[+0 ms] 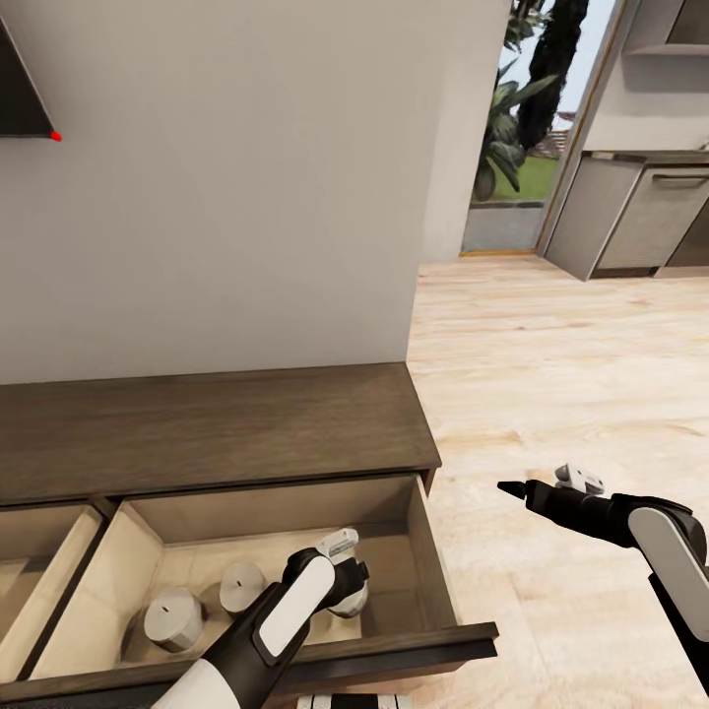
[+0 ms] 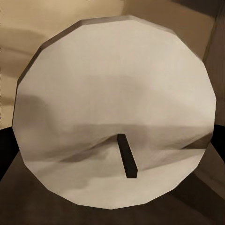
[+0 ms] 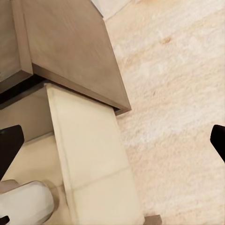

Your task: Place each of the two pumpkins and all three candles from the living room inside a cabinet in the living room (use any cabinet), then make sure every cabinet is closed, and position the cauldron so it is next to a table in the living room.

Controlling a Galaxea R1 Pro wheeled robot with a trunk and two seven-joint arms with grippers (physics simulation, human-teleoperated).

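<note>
The cabinet [image 1: 212, 428] is a long, low, dark-brown unit standing against a plain grey wall [image 1: 226, 187]. We see its right-hand drawer [image 1: 433, 561] pulled out, exposing pale tan inner walls. To the right, light wooden floor [image 1: 551, 374] runs back to a glazed opening with foliage beyond, and to grey kitchen cupboards [image 1: 630, 212]. A dark screen corner with a red light [image 1: 56, 136] shows at upper left.

We count 2 candles [image 1: 174, 618] standing upright on the drawer bottom, close together and apart from the walls. The left end effector [image 1: 347, 576] is lowered inside the drawer, just right of these 2. In the left wrist view, a 3rd candle [image 2: 117, 112] sits directly before the camera, top face and dark wick toward it. We cannot tell whether the left fingers are closed on it.

The right end effector [image 1: 537, 487] hangs over the floor, right of the drawer, well apart from the candles. Its fingertips [image 3: 10, 143] stand wide apart, holding nothing.
</note>
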